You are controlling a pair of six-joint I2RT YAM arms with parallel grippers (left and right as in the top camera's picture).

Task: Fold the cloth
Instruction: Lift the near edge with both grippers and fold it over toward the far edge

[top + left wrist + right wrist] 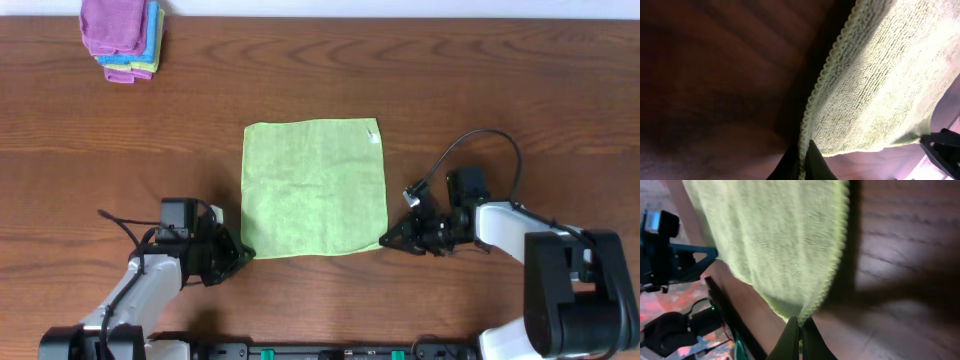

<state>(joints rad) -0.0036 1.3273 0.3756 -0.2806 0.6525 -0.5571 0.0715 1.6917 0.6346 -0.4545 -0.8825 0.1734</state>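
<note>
**A:** Where's the cloth?

**B:** In the middle of the worktop, spread out in one layer and roughly square. Its small white tag sits at the 1 o'clock corner.

**A:** And the left gripper?

**B:** It's down at the cloth's 7 o'clock corner. The jaws are pressed together on the hem there; its wrist camera shows the stitched edge running straight in between the fingers.

**A:** And on the other side?

**B:** It's the same there. The right gripper is at the 5 o'clock corner, with its jaws pinching the tip of that corner (its wrist camera shows the green fabric narrowing to a point between them). Both arms reach in low from the near edge of the worktop.

**A:** Is there anything else on the worktop?

**B:** A pile of folded cloths sits far off at about 10 o'clock, well apart from the green one. It has purple on top, with blue and a yellow-green below.
</note>
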